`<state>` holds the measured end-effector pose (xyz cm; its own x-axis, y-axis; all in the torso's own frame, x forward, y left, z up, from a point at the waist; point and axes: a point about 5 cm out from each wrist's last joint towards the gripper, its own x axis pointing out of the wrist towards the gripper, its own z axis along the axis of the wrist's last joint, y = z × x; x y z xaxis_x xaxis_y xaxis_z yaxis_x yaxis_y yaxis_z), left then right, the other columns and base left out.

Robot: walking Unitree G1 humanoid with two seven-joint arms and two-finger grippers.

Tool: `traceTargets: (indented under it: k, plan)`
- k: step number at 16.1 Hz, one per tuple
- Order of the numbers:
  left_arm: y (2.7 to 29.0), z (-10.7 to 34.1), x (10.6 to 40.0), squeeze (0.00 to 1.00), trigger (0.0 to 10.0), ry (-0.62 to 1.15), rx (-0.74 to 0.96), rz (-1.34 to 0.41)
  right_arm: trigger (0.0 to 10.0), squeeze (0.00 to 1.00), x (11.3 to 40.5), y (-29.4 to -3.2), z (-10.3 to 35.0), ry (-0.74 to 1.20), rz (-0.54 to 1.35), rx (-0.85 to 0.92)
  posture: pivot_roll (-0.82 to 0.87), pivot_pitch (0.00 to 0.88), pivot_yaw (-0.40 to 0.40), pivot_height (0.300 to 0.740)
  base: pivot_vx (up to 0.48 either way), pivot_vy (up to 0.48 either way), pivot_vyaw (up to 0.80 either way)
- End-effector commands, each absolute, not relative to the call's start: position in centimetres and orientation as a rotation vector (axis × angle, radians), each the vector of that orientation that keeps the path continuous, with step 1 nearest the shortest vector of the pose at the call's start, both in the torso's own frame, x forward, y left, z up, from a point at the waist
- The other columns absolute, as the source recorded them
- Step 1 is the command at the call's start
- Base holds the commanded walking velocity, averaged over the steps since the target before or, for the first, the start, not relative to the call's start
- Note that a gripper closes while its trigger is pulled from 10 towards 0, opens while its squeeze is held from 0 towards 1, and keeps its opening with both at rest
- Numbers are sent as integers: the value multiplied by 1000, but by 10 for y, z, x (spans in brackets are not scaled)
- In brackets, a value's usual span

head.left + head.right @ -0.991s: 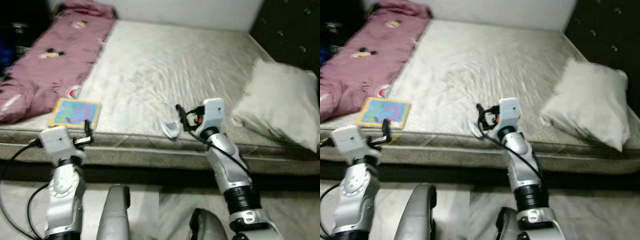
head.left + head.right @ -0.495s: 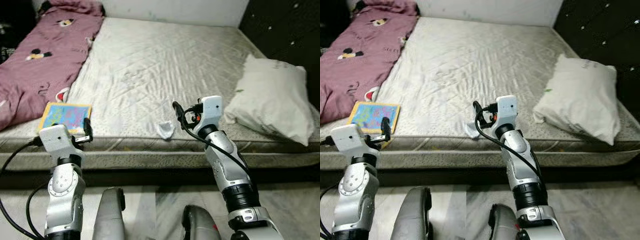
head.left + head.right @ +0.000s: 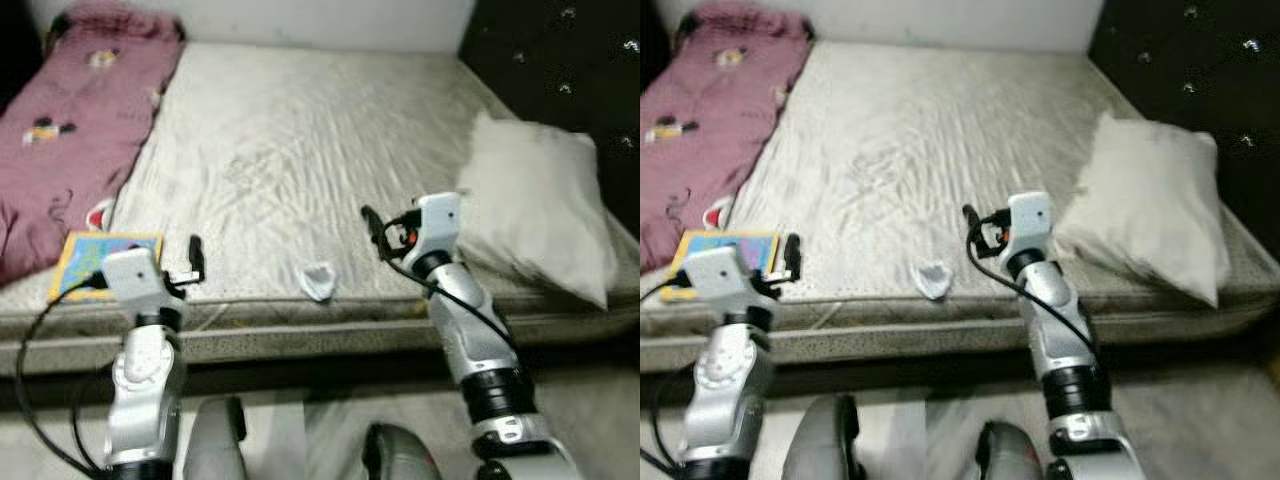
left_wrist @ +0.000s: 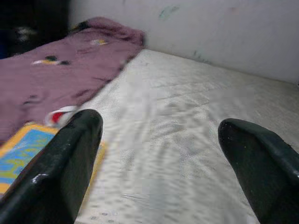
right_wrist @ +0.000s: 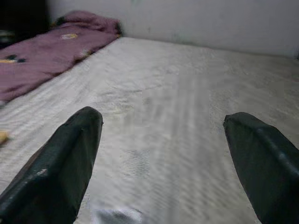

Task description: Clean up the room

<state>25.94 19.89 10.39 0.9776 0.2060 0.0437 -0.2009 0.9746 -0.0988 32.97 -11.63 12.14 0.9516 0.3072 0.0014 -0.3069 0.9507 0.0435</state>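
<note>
Near the front edge of the bed (image 3: pixel 300 150) lies a small white crumpled thing (image 3: pixel 318 281), perhaps a cloth. My right claw (image 3: pixel 372 228) hovers just beside it, fingers apart and empty; my left claw (image 3: pixel 195 259) hangs spread near the colourful book (image 3: pixel 92 256), with a maroon blanket (image 3: pixel 70 120) beyond.

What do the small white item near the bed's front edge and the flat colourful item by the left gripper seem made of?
White item: probably soft cloth or crumpled paper; it sags limp and creased, too blurred to settle. Colourful item: likely printed card or paper, perhaps a book; flat, stiff-edged, yellow-bordered.
</note>
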Motion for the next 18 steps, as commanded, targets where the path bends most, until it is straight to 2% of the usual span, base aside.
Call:
traceTargets:
  k: [1,4,11,18]
  plan:
    - [204,105,259,0,10000,-58,-87,221,10000,0,332,-107,128,-19,346,40,-14,0,-89,623,379,0,0]
    - [203,104,259,0,10000,-55,-90,218,10000,0,332,-107,127,-16,347,44,-10,0,-88,623,367,0,0]
    - [201,109,264,0,10000,-66,-109,215,10000,0,333,-107,129,-37,339,29,-6,0,-90,623,0,0,0]
    - [203,106,259,0,10000,-44,-103,204,10000,0,330,-104,116,14,328,18,-8,0,-72,623,0,0,793]
